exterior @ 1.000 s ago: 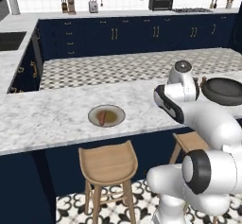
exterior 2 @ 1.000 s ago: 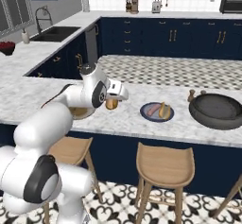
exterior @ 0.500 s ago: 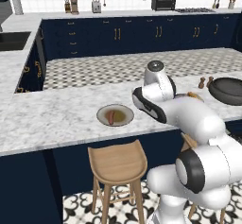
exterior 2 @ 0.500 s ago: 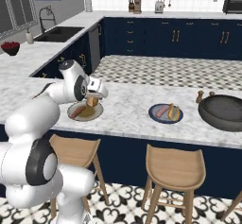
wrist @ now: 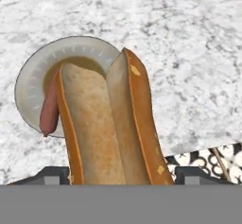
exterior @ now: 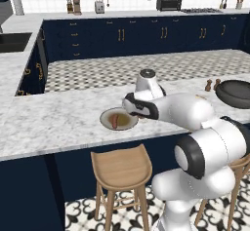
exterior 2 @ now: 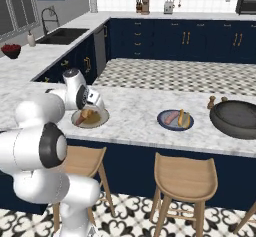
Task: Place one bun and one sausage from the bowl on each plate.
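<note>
My gripper (wrist: 121, 173) is shut on a golden-tan bun (wrist: 104, 124) and holds it just above the pale beige plate (wrist: 33, 76). A pinkish-red sausage (wrist: 49, 112) lies along that plate's left side. From the base, the gripper (exterior: 131, 110) hangs over the right rim of the beige plate (exterior: 106, 120). The dark blue plate (exterior 2: 165, 122) carries a bun (exterior 2: 183, 119) and a sausage (exterior 2: 171, 117). The dark bowl (exterior 2: 235, 118) sits at the counter's right end.
Two small brown shakers (exterior 2: 212, 101) stand beside the bowl (exterior: 237, 92). Wooden stools (exterior 2: 182, 178) stand under the counter's front edge. The marble counter (exterior: 58, 123) stretches left of the beige plate.
The arm has swung left along the counter with the bun and now hangs over the beige plate. The views have shifted slightly with the base.
</note>
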